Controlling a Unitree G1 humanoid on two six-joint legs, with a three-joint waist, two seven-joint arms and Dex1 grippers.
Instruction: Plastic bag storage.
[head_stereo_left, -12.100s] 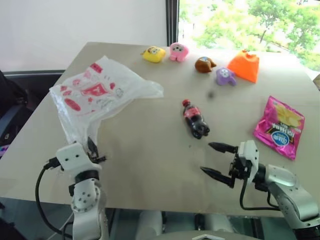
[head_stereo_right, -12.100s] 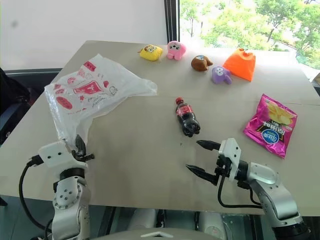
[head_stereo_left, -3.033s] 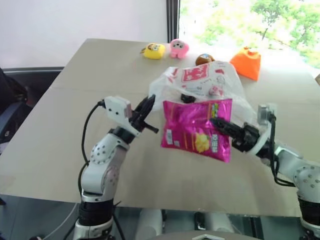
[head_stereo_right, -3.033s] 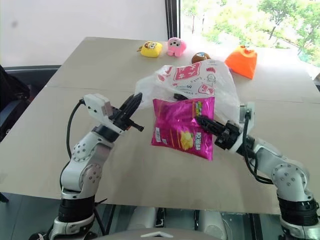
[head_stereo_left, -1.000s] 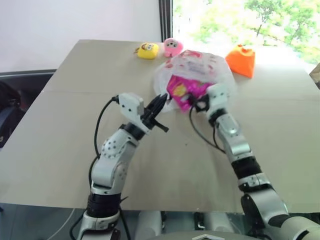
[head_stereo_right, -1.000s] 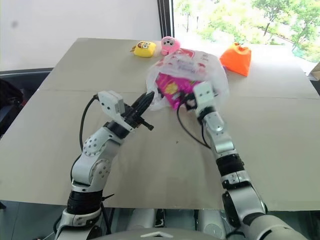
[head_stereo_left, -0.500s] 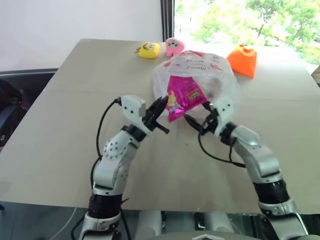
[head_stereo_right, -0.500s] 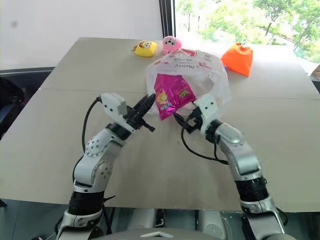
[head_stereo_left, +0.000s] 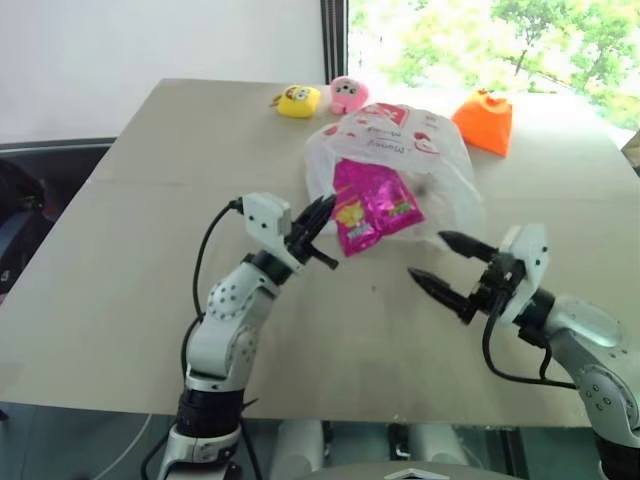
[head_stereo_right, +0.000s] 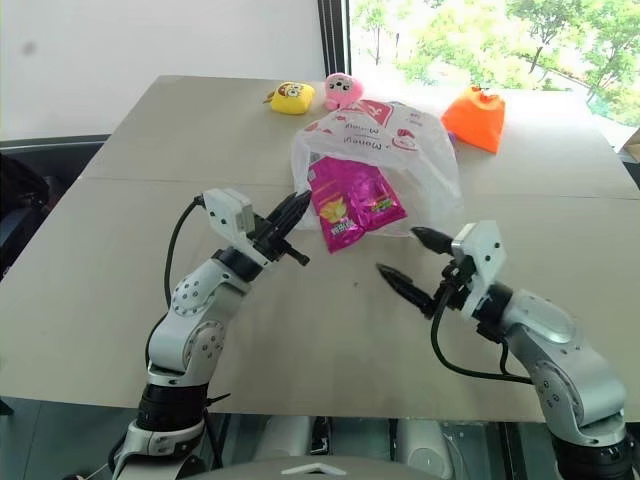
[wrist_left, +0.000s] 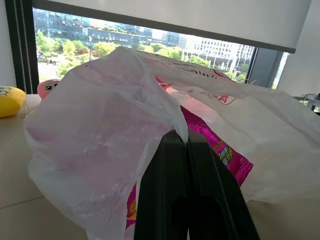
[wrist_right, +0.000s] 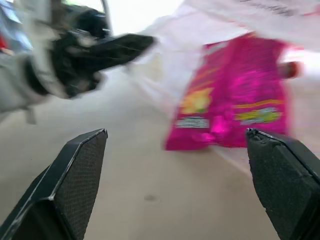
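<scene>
Since a second before, the right pincer had drawn back out of the plastic bag toward the near edge of the table, leaving the pink chips packet inside. The bag itself stayed where it was, standing on the table a little right of the middle and nearer the far edge. It was puffed up rather than flat, its printed top face tilted toward the far edge and its mouth turned toward the near edge, where the packet's lower end poked out. The packet hung with its long axis running from the far edge to the near one, slanting slightly left. The left pincer was clamped tight on the bag's near left rim, fingers pressed together, holding the mouth up off the table. The right pincer hovered with its fingers spread wide apart and nothing between them, near the bag's right side but clear of it. Beyond the bag, along the far edge, sat a yellow toy and a pink toy, with an orange toy toward the far right corner.
</scene>
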